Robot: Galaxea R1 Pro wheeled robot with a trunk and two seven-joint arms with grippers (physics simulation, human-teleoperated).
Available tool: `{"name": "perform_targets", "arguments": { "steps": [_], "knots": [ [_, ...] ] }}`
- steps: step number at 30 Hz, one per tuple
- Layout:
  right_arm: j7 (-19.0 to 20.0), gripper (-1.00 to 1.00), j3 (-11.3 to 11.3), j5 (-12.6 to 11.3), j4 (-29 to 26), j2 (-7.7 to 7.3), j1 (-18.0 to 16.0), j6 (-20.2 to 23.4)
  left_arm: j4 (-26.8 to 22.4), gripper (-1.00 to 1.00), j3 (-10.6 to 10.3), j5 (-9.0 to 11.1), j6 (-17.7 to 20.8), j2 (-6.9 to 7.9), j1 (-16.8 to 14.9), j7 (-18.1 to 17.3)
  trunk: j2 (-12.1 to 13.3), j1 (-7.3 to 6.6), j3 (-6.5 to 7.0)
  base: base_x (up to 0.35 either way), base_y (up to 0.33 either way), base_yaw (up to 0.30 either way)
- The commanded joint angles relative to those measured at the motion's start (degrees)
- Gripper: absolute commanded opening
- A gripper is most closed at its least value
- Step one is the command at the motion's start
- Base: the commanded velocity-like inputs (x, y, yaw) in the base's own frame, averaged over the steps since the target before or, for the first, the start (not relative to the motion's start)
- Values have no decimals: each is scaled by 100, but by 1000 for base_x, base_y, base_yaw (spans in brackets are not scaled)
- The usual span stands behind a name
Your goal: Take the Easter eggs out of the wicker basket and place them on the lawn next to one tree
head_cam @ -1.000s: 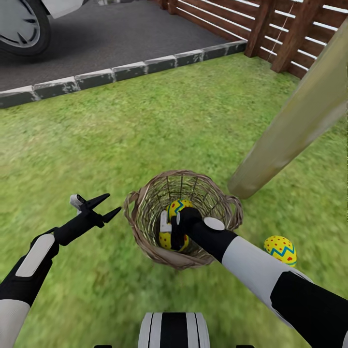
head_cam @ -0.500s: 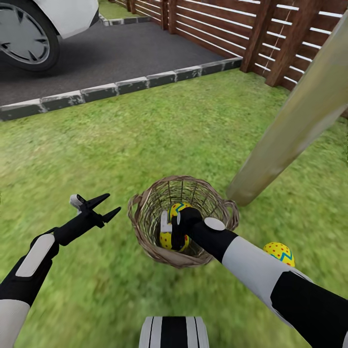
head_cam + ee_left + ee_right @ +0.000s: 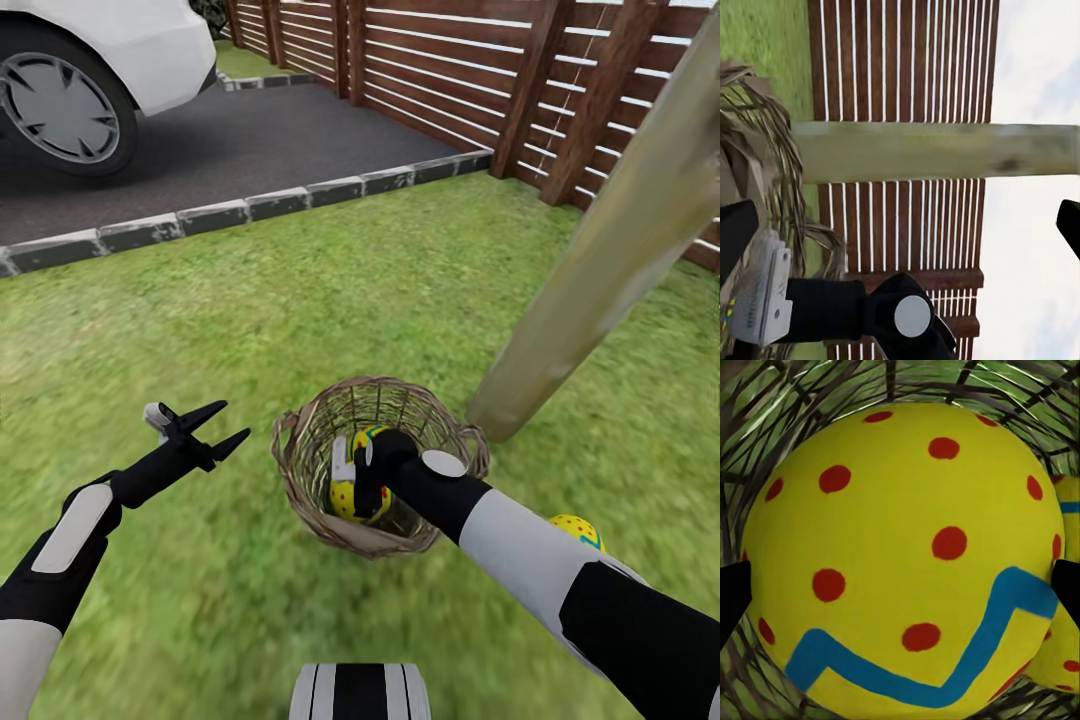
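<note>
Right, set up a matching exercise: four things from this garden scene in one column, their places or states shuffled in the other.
Things:
1. brown woven wicker basket
2. yellow dotted egg on the grass
3. black left gripper
4. pale leaning tree trunk

Places or states:
A. open, over the lawn
B. base beside the basket
C. partly behind the right forearm
D. right gripper inside it

Pairs: 1-D, 2-C, 3-A, 4-B

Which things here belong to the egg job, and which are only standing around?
Part of the job:
- yellow egg with red dots and blue zigzag, between the right gripper's fingers
- brown woven wicker basket
- second yellow egg on the green lawn
- pale mottled tree trunk
- left gripper, open and idle

Only standing around:
- white car
- brown wooden fence
- dark asphalt driveway
</note>
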Motion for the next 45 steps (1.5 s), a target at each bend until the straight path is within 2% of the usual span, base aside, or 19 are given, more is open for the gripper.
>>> {"name": "perform_targets", "arguments": {
  "steps": [1, 15, 22, 37, 39, 45],
  "knots": [
    [32, -100, 6, 61, -8, 0, -5, 7, 2, 100, 3, -13, 21, 0, -3, -19, 0, -3, 19, 0, 0, 0],
    [39, -100, 12, 60, -7, -18, 49, 0, 2, 100, 3, -20, 21, 0, -3, -19, 19, -39, 329, 0, 0, 0],
    [34, -100, 22, 59, -8, -18, 253, -2, 2, 100, 3, -13, 29, 0, -3, -19, 28, -57, 484, 0, 0, 0],
    [40, -100, 15, 52, -194, -26, 261, 7, 2, 100, 12, -30, 30, 1, -3, 5, 48, -96, 817, 0, 0, 0],
    [29, -100, 47, 42, -128, -45, 226, 70, -7, 100, 43, 5, 30, 48, 47, -32, 51, -102, 860, 0, 0, 0],
    [66, -100, 1, 50, -74, -28, 234, 254, -7, 100, 54, 7, 30, 61, 118, -31, 59, -117, 993, 0, 0, 0]
  ]
}}
